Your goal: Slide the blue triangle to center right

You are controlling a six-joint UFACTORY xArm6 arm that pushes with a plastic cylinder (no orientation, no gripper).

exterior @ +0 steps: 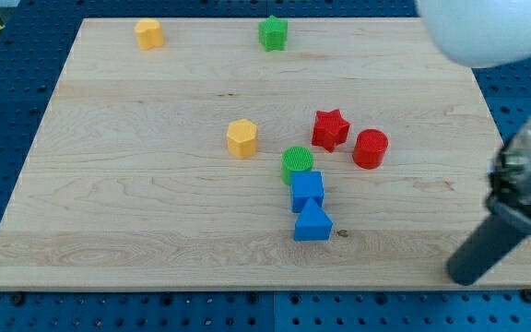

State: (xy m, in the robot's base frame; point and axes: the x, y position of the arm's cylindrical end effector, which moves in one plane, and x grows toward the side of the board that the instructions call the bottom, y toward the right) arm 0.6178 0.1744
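One blue triangle (pixel 312 224), seemingly touching the blue cube (pixel 307 190) above.

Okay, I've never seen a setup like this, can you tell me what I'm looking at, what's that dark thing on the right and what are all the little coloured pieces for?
This is a single camera picture looking down at a wooden board on a blue perforated bench.

The dark thing at the view's right is a robot arm's tool: a plain rod, not a hand. It holds nothing; it only pushes pieces along the board. My tip is near the board's bottom right corner, well to the right of the blocks and touching none.

On the board lie small blocks: the blue triangle, with a blue cube right above it and a green cylinder above that. Further right are a red star and a red cylinder. A yellow block is near the middle, and another yellow block and a green star sit along the top edge.
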